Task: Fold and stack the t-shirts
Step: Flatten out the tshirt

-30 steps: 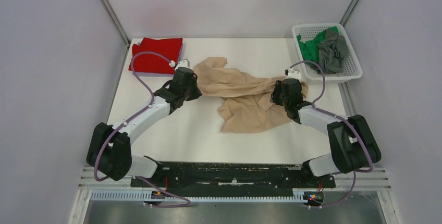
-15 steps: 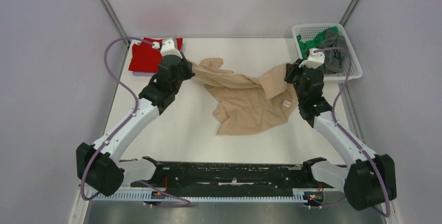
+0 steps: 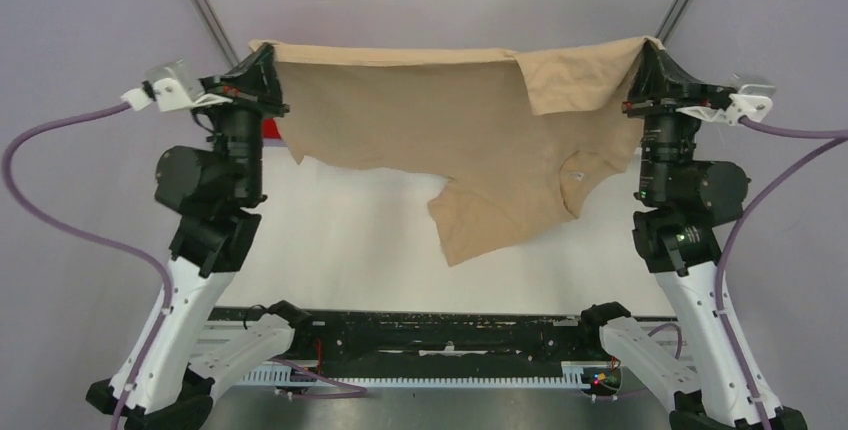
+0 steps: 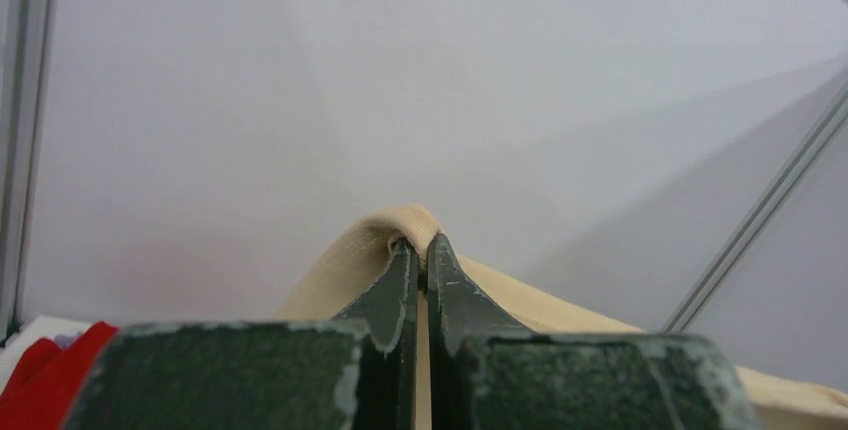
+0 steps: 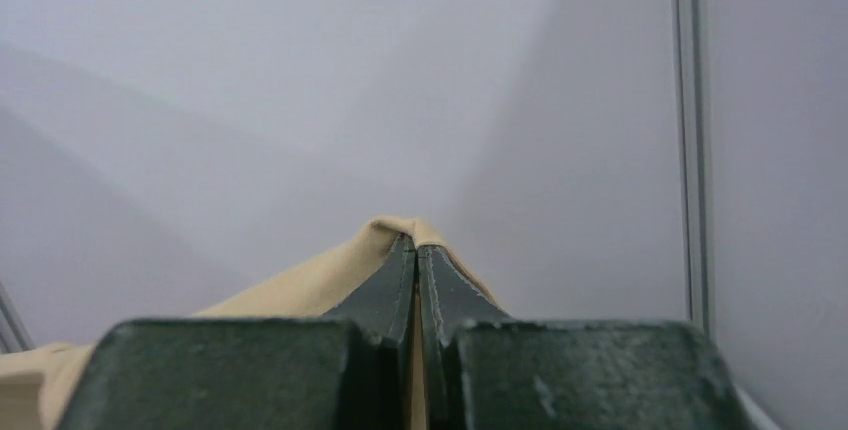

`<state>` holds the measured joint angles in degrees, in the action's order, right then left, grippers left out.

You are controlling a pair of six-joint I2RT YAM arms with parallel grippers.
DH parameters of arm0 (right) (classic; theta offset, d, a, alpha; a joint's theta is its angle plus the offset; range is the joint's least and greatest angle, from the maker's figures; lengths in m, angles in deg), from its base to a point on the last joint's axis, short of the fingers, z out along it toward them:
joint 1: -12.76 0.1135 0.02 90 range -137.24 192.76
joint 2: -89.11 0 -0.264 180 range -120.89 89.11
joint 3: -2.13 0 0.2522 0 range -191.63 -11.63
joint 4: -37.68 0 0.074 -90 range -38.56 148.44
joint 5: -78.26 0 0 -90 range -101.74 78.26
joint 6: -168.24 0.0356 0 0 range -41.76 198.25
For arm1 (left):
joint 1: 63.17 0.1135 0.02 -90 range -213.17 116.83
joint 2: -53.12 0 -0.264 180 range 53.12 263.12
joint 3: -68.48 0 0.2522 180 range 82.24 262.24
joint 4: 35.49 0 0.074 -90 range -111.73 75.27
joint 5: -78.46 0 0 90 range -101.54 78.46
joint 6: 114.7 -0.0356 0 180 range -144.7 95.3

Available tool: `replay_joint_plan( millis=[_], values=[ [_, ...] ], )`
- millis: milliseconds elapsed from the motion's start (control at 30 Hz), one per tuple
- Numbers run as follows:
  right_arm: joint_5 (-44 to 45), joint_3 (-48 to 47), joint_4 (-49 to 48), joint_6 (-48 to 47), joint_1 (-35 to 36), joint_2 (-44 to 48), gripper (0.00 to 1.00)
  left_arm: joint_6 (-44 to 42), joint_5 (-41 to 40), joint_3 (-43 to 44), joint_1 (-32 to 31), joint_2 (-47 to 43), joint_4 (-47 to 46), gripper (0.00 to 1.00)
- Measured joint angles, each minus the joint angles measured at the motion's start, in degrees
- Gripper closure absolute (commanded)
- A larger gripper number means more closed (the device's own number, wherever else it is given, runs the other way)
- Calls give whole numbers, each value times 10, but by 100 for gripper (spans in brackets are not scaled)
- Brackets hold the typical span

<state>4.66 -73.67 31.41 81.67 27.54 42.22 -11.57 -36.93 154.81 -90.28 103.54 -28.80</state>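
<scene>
While both arms are standing raised high above the table [image 3: 340,250], you are holding the beige t-shirt [image 3: 420,140] stretched between them like a hanging sheet. Your left gripper [image 3: 262,53] is pinching 1 top corner of the cloth above the table's far left corner. The left wrist view is showing its 2 jaws pressed together, with a small fold of beige fabric bulging over the tips. Your right gripper [image 3: 650,48] is clamping the other top corner above the table's far right corner, and its jaws are likewise closed on a hump of cloth.

The top edge is running nearly straight and taut across the table's far side. Near the right gripper, 1 flap is folding forward over the rest of the shirt. Below that flap, the neck opening with its small white label [image 3: 573,177] is facing the overhead camera. The lower edge is hanging unevenly, and its longest point is dangling over the middle of the table; you cannot tell whether it is touching the surface.

A red t-shirt [image 4: 50,385] is lying on the table's far left part, peeking into the bottom left of the left wrist view.
</scene>
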Motion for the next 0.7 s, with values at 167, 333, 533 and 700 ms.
replay_joint_plan(
  millis=[167, 333, 533, 700],
  values=[
    [-20, -77, 33, -46, 1, 18, 100, -14, 19, 50, 0, -50, 27, 98],
    [-78, -174, 77, -70, 1, 20, 100, -15, 59, 87, -1, -92, 59, 98],
    [-122, -246, 98, -86, 1, 35, 100, -16, 92, 139, -2, -102, 110, 98],
    [-125, -277, 106, -101, 1, 28, 100, -16, 96, 150, -3, -102, 135, 98]
  ],
)
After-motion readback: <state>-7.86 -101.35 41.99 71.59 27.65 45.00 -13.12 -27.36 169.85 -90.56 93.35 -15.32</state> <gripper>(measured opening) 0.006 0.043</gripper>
